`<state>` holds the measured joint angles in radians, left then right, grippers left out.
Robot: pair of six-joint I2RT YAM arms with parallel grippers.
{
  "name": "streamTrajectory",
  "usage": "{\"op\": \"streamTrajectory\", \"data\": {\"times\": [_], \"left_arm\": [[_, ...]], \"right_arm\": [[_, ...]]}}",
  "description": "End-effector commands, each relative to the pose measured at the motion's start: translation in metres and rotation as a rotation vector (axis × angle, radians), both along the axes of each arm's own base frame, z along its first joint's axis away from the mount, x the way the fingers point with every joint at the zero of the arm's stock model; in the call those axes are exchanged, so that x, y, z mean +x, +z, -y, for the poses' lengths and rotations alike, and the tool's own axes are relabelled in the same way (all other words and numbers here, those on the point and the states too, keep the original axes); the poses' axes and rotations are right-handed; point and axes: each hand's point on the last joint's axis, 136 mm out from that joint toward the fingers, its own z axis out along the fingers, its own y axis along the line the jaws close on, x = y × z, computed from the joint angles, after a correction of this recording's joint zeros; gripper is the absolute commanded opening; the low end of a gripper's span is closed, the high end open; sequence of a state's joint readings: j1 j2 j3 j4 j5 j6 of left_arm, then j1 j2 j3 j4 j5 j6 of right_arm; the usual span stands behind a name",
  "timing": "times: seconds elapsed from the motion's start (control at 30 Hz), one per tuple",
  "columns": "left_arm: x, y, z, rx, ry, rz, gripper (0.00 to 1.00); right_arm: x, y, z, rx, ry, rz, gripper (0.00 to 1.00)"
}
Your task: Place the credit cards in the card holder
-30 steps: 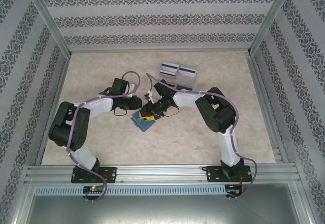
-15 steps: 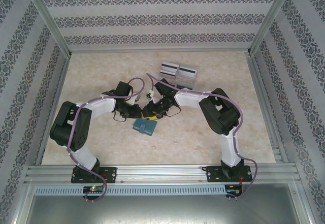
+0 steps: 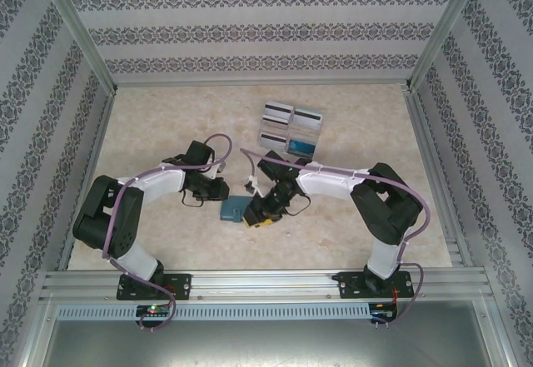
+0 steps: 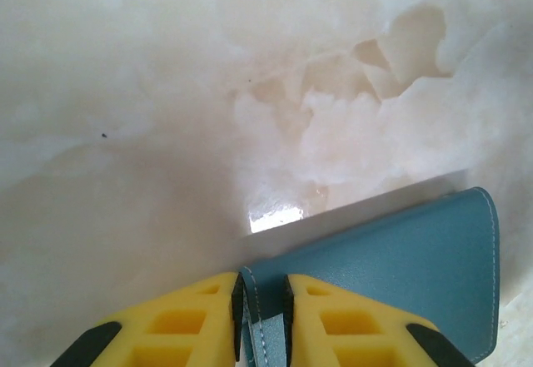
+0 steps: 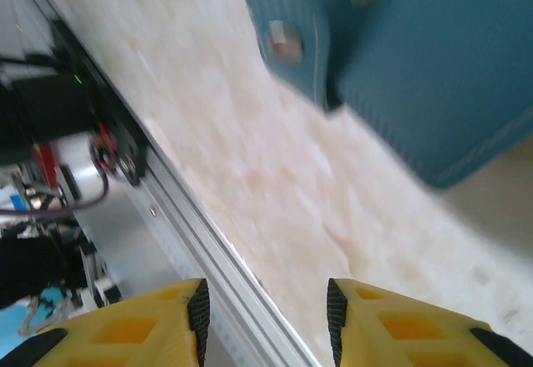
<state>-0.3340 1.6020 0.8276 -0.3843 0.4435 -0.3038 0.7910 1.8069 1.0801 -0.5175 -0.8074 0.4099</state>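
Pale marbled tabletop (image 3: pixel 158 126) is seen. Near its middle the card holder (image 3: pixel 232 209) is pinched at one edge by the left gripper (image 4: pixel 261 313), jaws narrowly closed on it. The right gripper (image 5: pixel 266 317) is held part open and empty, just right of it. The credit cards (image 3: pixel 291 126) are laid farther back, close together.

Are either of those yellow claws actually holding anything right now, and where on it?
The left end effector pinches the card holder by a thin edge at one end. The right end effector is open and holds nothing.
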Motion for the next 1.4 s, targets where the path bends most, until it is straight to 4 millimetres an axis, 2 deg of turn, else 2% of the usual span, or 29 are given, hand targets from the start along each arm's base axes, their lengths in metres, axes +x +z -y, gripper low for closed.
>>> {"op": "streamTrajectory", "data": {"times": [0.0,0.1,0.33,0.43,0.5,0.7,0.97,1.07,1.2,1.37], "left_arm": [[-0.006,0.001,-0.001,0.004,0.026,-0.002,0.22],[-0.009,0.001,-0.002,-0.005,0.043,-0.004,0.22],[-0.019,-0.005,-0.003,-0.029,0.082,-0.023,0.22],[-0.022,-0.01,-0.002,-0.035,0.091,-0.027,0.22],[-0.022,-0.012,-0.001,-0.041,0.097,-0.025,0.22],[-0.016,-0.014,0.002,-0.046,0.107,-0.016,0.22],[-0.003,-0.011,0.004,-0.049,0.127,0.012,0.22],[0.003,-0.011,0.011,-0.077,0.128,0.017,0.22],[0.011,-0.01,0.024,-0.098,0.114,0.018,0.22],[0.019,-0.013,0.057,-0.134,0.065,0.014,0.22]], "right_arm": [[-0.007,-0.009,0.002,-0.031,0.045,0.006,0.44],[0.007,-0.025,-0.002,-0.108,0.037,0.118,0.44],[0.028,-0.039,-0.026,-0.06,0.018,0.111,0.44],[0.046,-0.043,-0.028,-0.052,-0.022,0.121,0.44],[0.066,-0.047,-0.027,-0.049,-0.066,0.137,0.44],[0.118,-0.039,-0.029,-0.012,-0.156,0.189,0.43],[0.164,-0.031,-0.021,0.0,-0.235,0.24,0.43],[0.182,-0.03,-0.013,-0.001,-0.268,0.25,0.43],[0.196,-0.029,-0.01,0.013,-0.283,0.244,0.43],[0.204,-0.027,-0.012,0.035,-0.276,0.243,0.43]]}}
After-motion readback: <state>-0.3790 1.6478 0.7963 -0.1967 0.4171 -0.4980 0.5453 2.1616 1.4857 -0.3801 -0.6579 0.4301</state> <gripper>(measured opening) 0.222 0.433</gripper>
